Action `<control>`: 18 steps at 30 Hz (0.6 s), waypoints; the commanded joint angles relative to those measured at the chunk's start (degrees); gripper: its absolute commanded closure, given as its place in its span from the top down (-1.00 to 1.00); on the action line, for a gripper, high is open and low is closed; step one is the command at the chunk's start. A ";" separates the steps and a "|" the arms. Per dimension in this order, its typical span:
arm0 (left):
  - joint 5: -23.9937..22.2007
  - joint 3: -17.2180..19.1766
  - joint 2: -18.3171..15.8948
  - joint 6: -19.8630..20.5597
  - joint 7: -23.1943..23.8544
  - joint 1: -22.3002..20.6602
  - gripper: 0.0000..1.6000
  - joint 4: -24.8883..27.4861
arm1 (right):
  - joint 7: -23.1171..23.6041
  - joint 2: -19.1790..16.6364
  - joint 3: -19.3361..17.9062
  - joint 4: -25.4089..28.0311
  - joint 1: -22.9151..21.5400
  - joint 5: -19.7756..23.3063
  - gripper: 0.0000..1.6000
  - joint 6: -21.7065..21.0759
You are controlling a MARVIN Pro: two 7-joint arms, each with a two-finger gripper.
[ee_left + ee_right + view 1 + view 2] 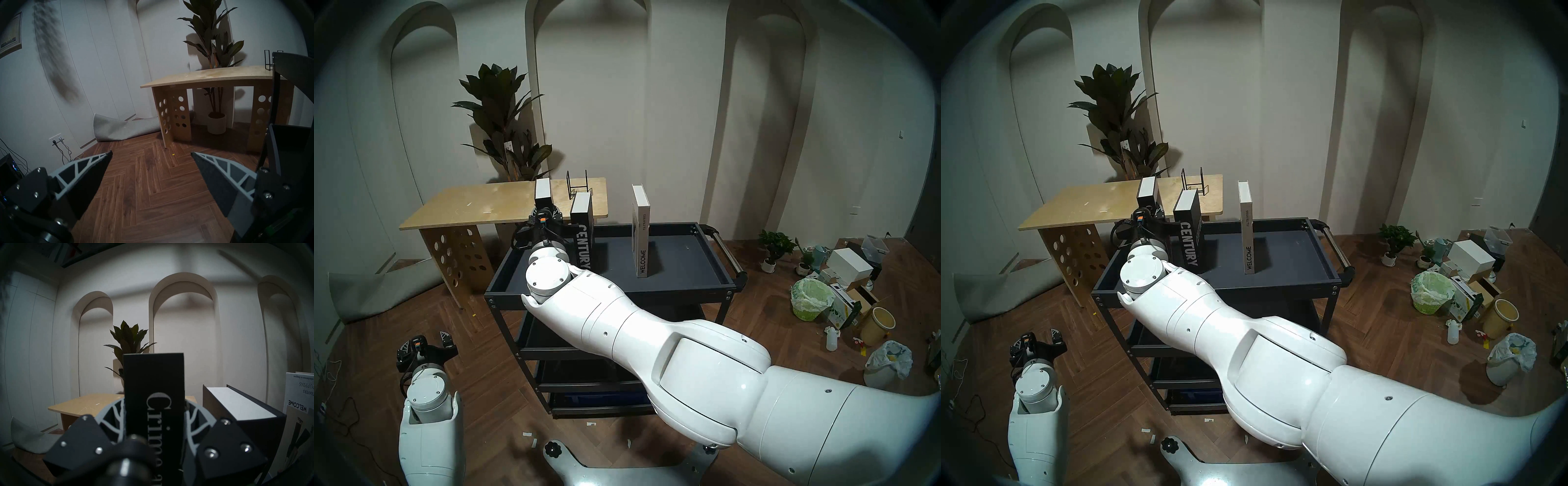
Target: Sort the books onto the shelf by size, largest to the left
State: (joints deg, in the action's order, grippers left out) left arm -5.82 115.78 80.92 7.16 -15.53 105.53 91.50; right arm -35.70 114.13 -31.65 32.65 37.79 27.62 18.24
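My right gripper is shut on the tall black "Crime" book, held upright at the far left of the shelf; the fingers press both covers of the book. The wrist hides its lower end. Just right of it stands the thick black CENTURY book, spine toward me. The slim white WELCOME book stands upright near the shelf's middle. Low at my left over the floor, the left gripper is open and empty, its fingertips wide apart.
A plywood table with a black wire rack stands behind the cart's left end, a tall plant behind it. The cart handle sticks out on the right. Boxes, bins and pots litter the floor at right.
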 commanded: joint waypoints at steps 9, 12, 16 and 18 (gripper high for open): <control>0.16 0.44 -0.88 -0.40 0.60 -1.13 1.00 0.08 | 0.73 0.87 1.77 -1.03 -1.02 1.03 0.91 2.28; 0.17 0.46 -0.90 -0.43 0.71 -1.21 1.00 0.01 | 0.83 0.87 2.00 -1.20 -1.16 1.25 1.00 2.43; 0.21 0.52 -0.94 -0.46 1.05 -1.44 1.00 -0.12 | 1.12 0.87 2.52 -1.42 -1.62 1.85 1.00 2.79; 0.22 0.54 -0.95 -0.48 1.20 -1.54 1.00 -0.16 | 1.23 0.87 2.75 -1.47 -1.82 2.11 1.00 2.94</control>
State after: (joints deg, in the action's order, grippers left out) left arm -5.70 116.20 80.65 7.12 -14.34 104.98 90.57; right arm -34.55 114.17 -29.22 30.79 37.48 29.68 20.07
